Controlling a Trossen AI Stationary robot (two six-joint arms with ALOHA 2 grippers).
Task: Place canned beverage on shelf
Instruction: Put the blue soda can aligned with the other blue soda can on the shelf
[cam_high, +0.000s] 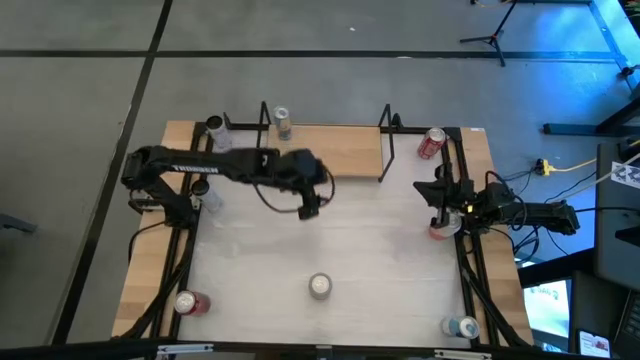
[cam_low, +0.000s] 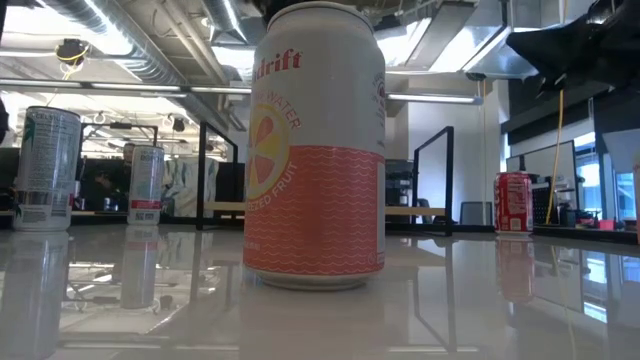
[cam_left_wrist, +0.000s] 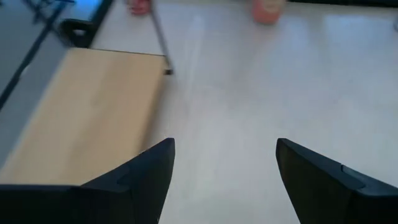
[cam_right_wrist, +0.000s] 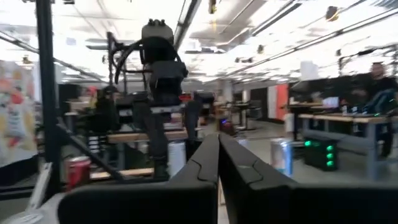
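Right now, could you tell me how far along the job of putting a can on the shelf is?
One can already stands on the shelf. The left gripper is open and empty over the table beside the shelf; the right gripper is shut, waiting at the right edge. The can near the front is not yet picked up.

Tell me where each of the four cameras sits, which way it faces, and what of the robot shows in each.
High view: above the table, looking straight down; both arms show, left gripper open near the shelf, right gripper at the table's right edge.
Low view: table-top height, facing across past the pink-and-white can; a dark arm part at upper right and a bit of the left arm above the can.
Left wrist view: looks down past its open fingers at the shelf's end.
Right wrist view: looks level across the table past its shut fingers toward the left arm.
Shared: high and left wrist views both show the shelf.
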